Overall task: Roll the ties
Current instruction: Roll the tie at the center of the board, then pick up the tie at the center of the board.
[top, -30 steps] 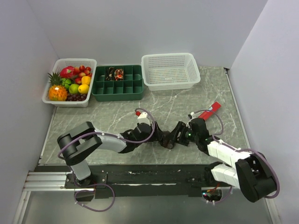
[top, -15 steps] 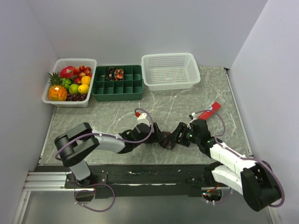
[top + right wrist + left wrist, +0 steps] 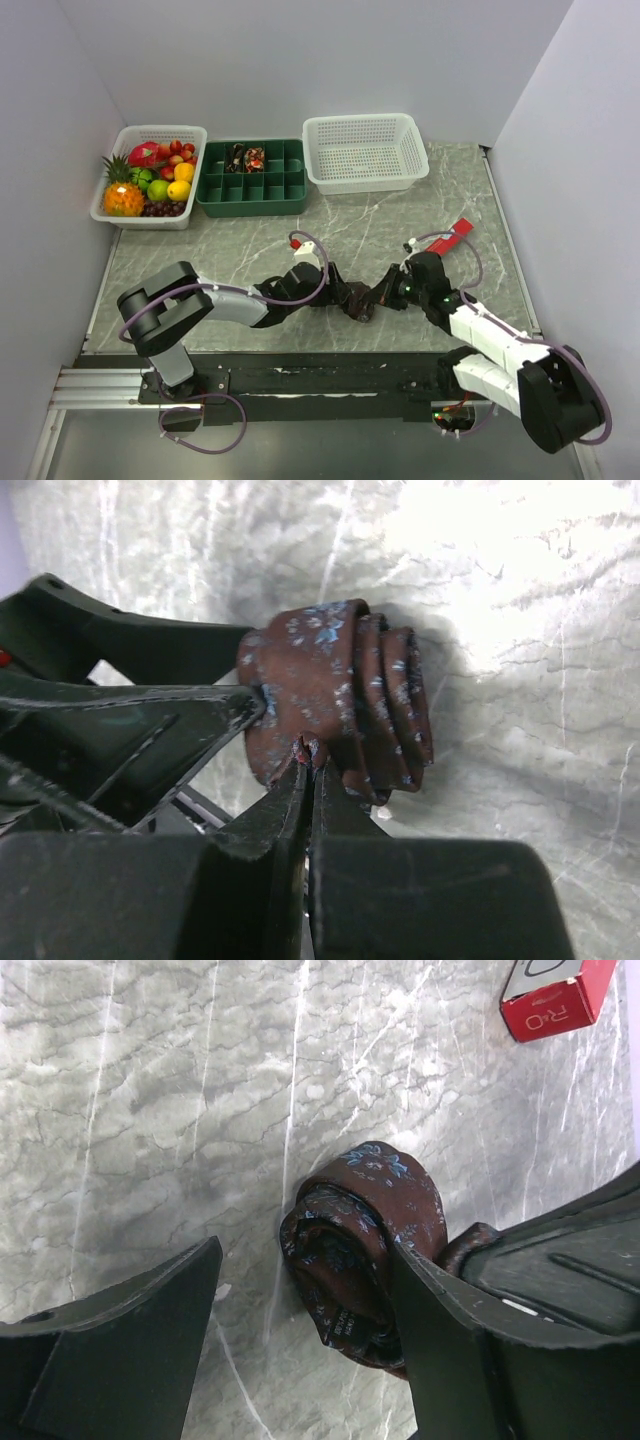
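Note:
A dark brown tie with pale blue flecks (image 3: 362,300) lies rolled into a coil on the marble table between the two arms. In the left wrist view the roll (image 3: 365,1230) sits inside my open left gripper (image 3: 305,1250), against its right finger (image 3: 450,1310) and well apart from the other. In the right wrist view my right gripper (image 3: 308,755) is shut, its tips pinching a small fold at the near edge of the roll (image 3: 340,695). From above, the left gripper (image 3: 345,297) and right gripper (image 3: 385,292) meet at the roll. Two more rolled ties (image 3: 247,157) sit in the green tray.
The green divided tray (image 3: 250,195) stands at the back between a fruit basket (image 3: 150,175) and a white mesh basket (image 3: 365,150). A small red box (image 3: 458,232) lies on the table behind the right arm, also in the left wrist view's corner (image 3: 555,995).
My right gripper has gone from open to shut, pinching the tie's edge. The left gripper stays open around the roll; both arms have barely shifted.

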Controlling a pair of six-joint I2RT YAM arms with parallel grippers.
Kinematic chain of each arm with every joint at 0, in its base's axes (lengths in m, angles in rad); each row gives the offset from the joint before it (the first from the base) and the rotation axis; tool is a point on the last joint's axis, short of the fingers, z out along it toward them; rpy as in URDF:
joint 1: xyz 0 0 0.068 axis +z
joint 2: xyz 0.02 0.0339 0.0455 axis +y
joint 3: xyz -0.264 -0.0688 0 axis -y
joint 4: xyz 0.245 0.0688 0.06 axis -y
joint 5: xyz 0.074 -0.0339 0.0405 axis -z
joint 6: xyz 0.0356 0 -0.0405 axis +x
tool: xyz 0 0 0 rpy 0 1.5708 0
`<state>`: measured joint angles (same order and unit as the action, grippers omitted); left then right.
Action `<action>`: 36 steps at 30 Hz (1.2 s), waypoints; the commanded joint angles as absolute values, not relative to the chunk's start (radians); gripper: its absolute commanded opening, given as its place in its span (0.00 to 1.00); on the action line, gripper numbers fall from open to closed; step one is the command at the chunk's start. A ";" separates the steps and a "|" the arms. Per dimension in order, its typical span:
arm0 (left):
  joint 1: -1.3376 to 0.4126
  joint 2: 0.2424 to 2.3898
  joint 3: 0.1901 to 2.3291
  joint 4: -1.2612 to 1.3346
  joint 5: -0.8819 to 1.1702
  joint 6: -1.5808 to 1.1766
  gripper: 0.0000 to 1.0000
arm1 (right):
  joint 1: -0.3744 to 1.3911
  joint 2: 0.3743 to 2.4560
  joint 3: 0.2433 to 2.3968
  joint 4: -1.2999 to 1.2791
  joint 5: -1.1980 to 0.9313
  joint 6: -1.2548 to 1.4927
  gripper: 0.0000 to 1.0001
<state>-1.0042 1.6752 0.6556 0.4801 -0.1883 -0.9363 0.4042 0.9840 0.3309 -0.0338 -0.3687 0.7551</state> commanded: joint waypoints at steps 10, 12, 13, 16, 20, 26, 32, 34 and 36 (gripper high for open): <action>-1.002 1.738 0.693 0.491 -0.150 -0.905 0.71 | 0.419 1.172 0.515 0.095 -0.440 0.678 0.00; -1.000 1.736 0.689 0.494 -0.150 -0.907 0.71 | 0.425 1.216 0.526 0.100 -0.430 0.683 0.01; -1.000 1.735 0.687 0.495 -0.155 -0.907 0.71 | 0.425 1.232 0.528 0.098 -0.416 0.687 0.01; -1.000 1.733 0.681 0.499 -0.160 -0.904 0.71 | 0.423 1.298 0.526 0.110 -0.385 0.699 0.01; -1.000 1.732 0.681 0.488 -0.161 -0.900 0.71 | 0.428 1.390 0.520 0.155 -0.414 0.716 0.01; -1.000 1.732 0.683 0.473 -0.178 -0.899 0.71 | 0.428 1.456 0.545 0.132 -0.408 0.701 0.02; -0.973 1.646 0.611 0.472 -0.213 -0.920 0.75 | 0.428 1.499 0.571 0.110 -0.405 0.686 0.02; -0.945 1.594 0.551 0.509 -0.216 -0.957 0.85 | 0.428 1.514 0.578 0.107 -0.411 0.683 0.02; -0.917 1.548 0.506 0.566 -0.189 -0.991 0.88 | 0.428 1.520 0.580 0.109 -0.419 0.683 0.02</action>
<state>-0.9596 1.6318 0.5930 0.5064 -0.2413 -0.9199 0.4175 1.4742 0.5747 0.1516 -0.4698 0.7204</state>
